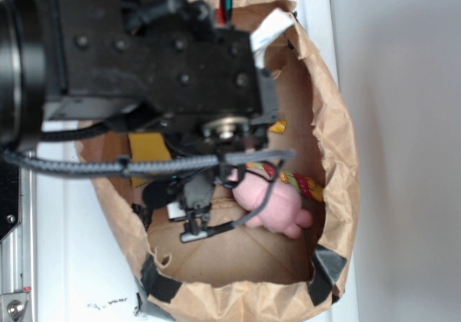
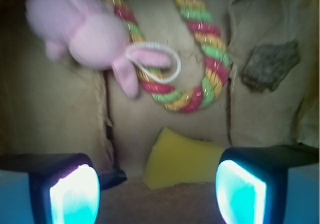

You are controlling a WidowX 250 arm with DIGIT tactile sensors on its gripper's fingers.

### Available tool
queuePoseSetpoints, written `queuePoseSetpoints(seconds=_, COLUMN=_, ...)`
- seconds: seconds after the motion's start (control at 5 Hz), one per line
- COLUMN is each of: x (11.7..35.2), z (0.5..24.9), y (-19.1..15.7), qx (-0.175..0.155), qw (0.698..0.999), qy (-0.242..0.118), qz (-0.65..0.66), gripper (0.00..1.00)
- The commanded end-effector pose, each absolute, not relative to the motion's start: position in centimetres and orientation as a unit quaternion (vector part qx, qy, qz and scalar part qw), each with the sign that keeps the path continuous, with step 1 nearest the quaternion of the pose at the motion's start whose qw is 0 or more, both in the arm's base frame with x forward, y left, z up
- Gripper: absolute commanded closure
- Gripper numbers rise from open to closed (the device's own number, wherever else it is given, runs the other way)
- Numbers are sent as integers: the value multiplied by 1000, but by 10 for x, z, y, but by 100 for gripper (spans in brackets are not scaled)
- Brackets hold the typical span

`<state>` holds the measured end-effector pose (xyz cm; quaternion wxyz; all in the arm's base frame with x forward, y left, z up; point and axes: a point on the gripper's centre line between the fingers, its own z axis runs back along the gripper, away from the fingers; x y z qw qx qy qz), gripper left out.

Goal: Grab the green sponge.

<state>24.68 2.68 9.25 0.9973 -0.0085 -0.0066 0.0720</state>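
Pink plush lies inside brown paper bag

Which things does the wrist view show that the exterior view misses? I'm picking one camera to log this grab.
Only the wrist view shows the brown lump, the whole curve of the rope toy and the gripper with both fingers wide apart, the green sponge lying between them. Only the exterior view shows the whole paper bag, the white surface under it and the robot arm reaching in. Both show the pink plush, the sponge and some rope.
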Motion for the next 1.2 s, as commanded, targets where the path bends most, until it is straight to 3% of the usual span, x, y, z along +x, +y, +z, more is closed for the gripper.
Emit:
queuePoseSetpoints(seconds=0.0, x=251, z=108, y=29, qx=-5, qw=997, qy=-41, qz=67, gripper=0)
queuePoseSetpoints(seconds=0.2, x=251, z=108, y=29, qx=-5, qw=997, qy=-41, qz=67, gripper=0)
queuePoseSetpoints(seconds=0.6, x=245, z=93, y=43, qx=-55, qw=989, qy=-18, qz=-137, gripper=0)
queuePoseSetpoints(seconds=1.0, x=254, z=81, y=52, qx=-34, qw=973, qy=-9, qz=-229, gripper=0)
